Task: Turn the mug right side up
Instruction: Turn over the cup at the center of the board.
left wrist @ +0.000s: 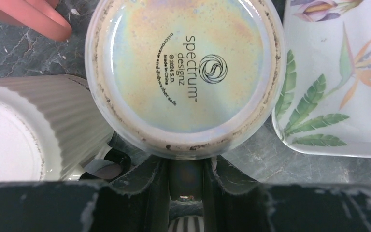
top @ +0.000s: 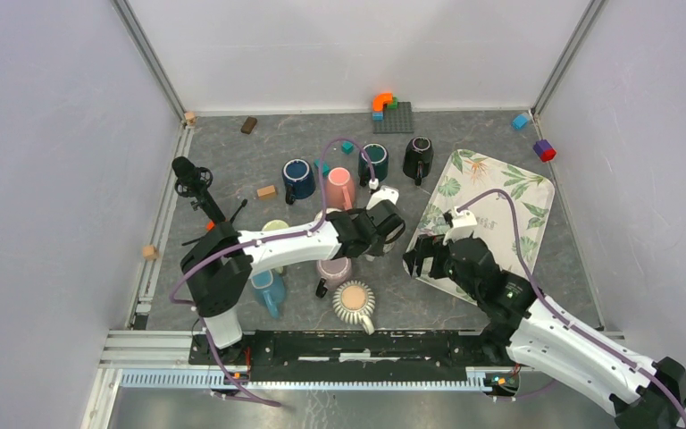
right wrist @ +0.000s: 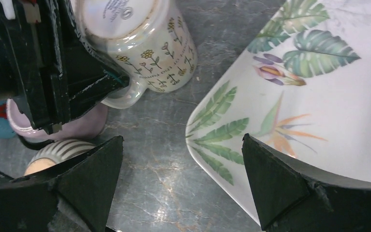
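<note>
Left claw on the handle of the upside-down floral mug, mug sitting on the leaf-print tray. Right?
No. The floral mug is not on the leaf-print tray; it is beside it, with grey tabletop between, as the right wrist view shows. The rest holds: upside down, left claw on its handle.

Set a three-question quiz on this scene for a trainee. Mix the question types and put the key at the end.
1. True or false: the flower-print mug has its base facing up.
2. Which part of that mug sits between the fingers of the left gripper? A) rim B) handle C) base
3. Fill in: the right gripper, at the edge of the leaf-print tray, is ___.
Key: 1 true; 2 B; 3 open.
</note>
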